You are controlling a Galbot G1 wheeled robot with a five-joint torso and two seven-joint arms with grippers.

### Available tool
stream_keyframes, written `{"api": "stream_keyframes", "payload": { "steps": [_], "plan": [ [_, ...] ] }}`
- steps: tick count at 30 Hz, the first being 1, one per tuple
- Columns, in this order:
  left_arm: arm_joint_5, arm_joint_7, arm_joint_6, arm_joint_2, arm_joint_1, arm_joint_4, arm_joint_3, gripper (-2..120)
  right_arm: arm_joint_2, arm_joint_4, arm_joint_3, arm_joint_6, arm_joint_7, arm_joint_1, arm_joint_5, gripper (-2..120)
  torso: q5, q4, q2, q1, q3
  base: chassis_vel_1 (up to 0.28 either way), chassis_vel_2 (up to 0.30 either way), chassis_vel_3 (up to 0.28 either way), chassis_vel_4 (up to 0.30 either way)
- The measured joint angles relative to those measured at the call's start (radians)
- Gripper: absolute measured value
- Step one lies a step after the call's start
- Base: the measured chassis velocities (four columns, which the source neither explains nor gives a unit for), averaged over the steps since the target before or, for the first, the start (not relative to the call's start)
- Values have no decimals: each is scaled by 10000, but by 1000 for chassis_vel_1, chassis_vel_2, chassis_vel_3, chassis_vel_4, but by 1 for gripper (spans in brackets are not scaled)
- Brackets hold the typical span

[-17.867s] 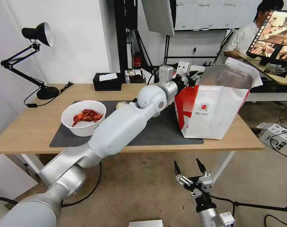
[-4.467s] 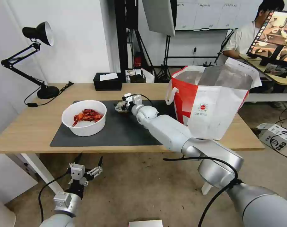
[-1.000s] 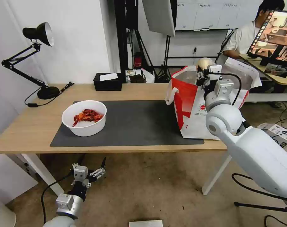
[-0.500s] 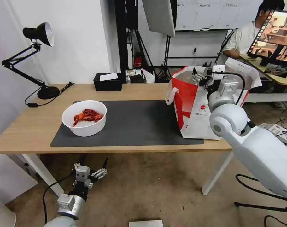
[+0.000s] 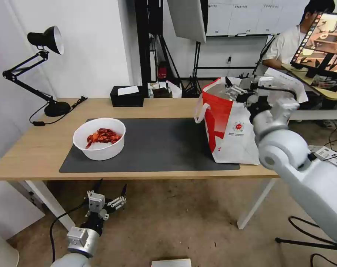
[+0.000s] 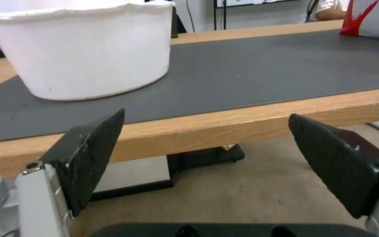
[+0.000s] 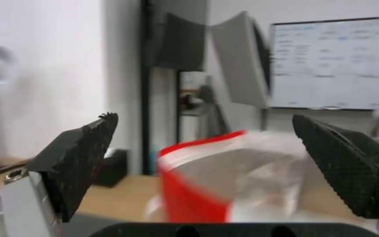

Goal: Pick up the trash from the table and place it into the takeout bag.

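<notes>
1. Right end effector (image 5: 238, 90) is hovering over the open mouth of the takeout bag (image 5: 238, 128), at the right end of the surface (image 5: 35, 148). Its jaws are spread wide and nothing is sitting between them; the right wrist view confirms the gap, with the bag's red-and-white rim beyond it.

2. Left end effector (image 5: 108, 193) is hanging low at near left, in front of the surface edge, jaws spread and empty. The left wrist view is looking over the wood edge at the side wall of the white bowl (image 6: 84, 49).

3. Step in hand, as I judge it: a drop into the bag is just finishing, since the right end effector is sitting empty above the opening. Bag contents are hidden by the foil lining, so I cannot tell what is inside.

4. Trash left on the surface: the white bowl of red crayfish shells, resting on the left part of the dark-grey mat (image 5: 161, 144), well apart from the bag.

5. Next move is likely calling for a grip on the bowl's rim or wall, kept level so shells are not spilling, then a carry rightward to the bag.

6. Orientation: the bowl is standing upright, mouth up; being round, it has no long axis. The bag is standing upright, mouth up and gaping, leaning slightly.
</notes>
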Motion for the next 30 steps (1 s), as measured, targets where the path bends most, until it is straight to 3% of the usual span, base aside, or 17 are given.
{"api": "stream_keyframes", "payload": {
  "steps": [6, 9, 13, 16, 23, 30],
  "plan": [
    [-19, -5, -55, -62, -78, 52, 41, 100, -153, 821, 748, 844, -737, -1939, -98, 100, -8, 4, 0, 0, -1, 0, 0, 0, 0],
    [-58, -3, -66, -40, -90, 43, 12, 100, 550, 1238, 1369, 2204, -1207, -4722, -1335, 100, -5, 1, 1, -1, -1, 0, 0, 0, 0],
    [-72, -7, -92, -23, -76, 43, -9, 100, 1056, 1243, 1539, 2830, -1404, -5899, -2115, 100, -6, 2, 1, -1, -1, 0, 0, 0, 0],
    [-79, -6, -167, -13, -13, 61, -17, 100, 1850, 951, 1662, 3788, -1966, -7556, -3580, 100, -8, 2, 1, -1, -1, 0, 0, 0, 0],
    [-93, -3, -265, -5, 6, 158, -3, 100, 3040, 190, 1498, 4717, -2056, -8851, -5000, 100, -8, 3, 1, -1, -1, 0, 0, 0, 0],
    [-133, 2, -305, 38, -48, 262, 18, 100, 3742, -649, 1158, 4982, -2001, -9147, -5319, 100, -6, 3, 1, 0, 0, 0, 0, 0, 0]
  ]
}}
